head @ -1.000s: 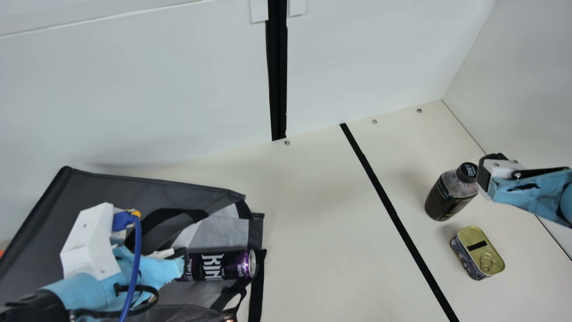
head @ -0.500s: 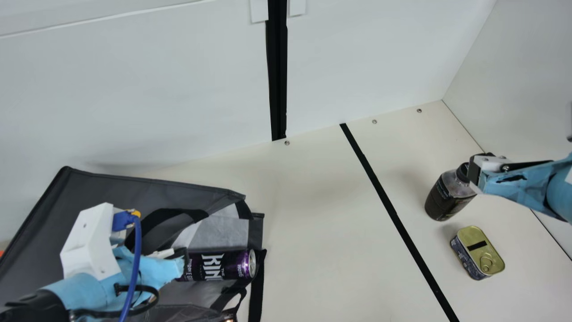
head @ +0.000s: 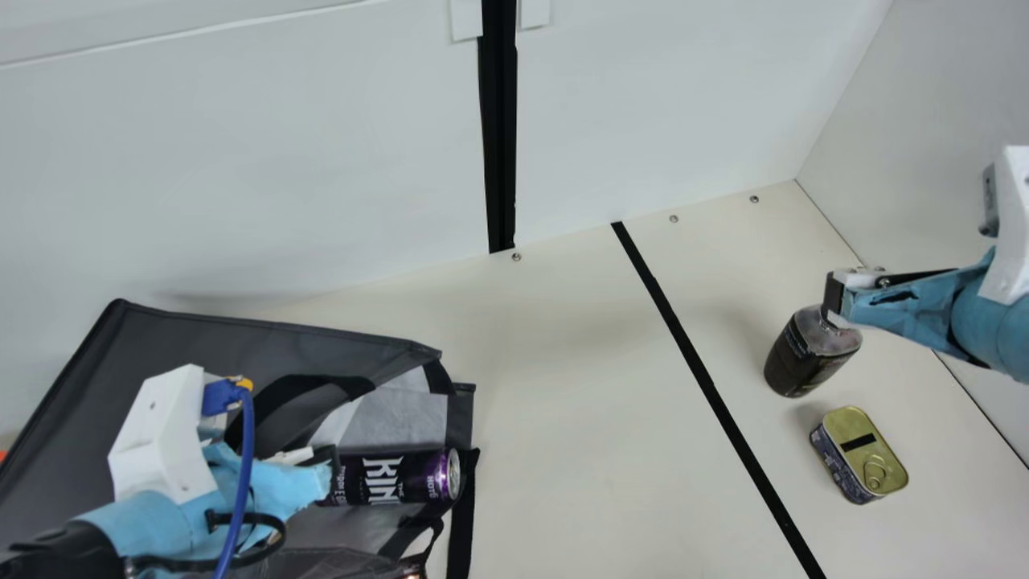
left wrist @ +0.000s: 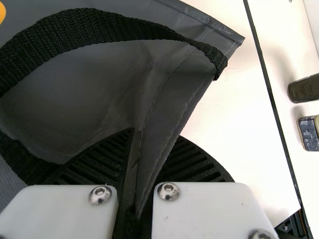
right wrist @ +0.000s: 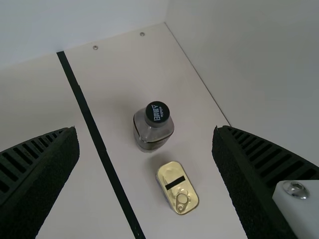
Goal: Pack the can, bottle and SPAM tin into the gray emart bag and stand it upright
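With the left gripper [left wrist: 148, 162] pinching the bag [head: 193, 342], lower the wide-open, empty right gripper [head: 834, 299] round the bottle [head: 808, 355], clear of the tin [head: 860, 455] at its five o'clock.

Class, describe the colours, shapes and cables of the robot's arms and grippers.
The left arm has light-blue covering, a white housing and a blue cable. The right arm is light blue and white. The left gripper and right gripper have black ribbed fingers.

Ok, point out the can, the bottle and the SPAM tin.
Can [head: 391, 478]: main view, on its purple-black side.
Bottle [head: 808, 355]: main view, on its dark body.
SPAM tin [head: 862, 456]: main view, on its gold lid.
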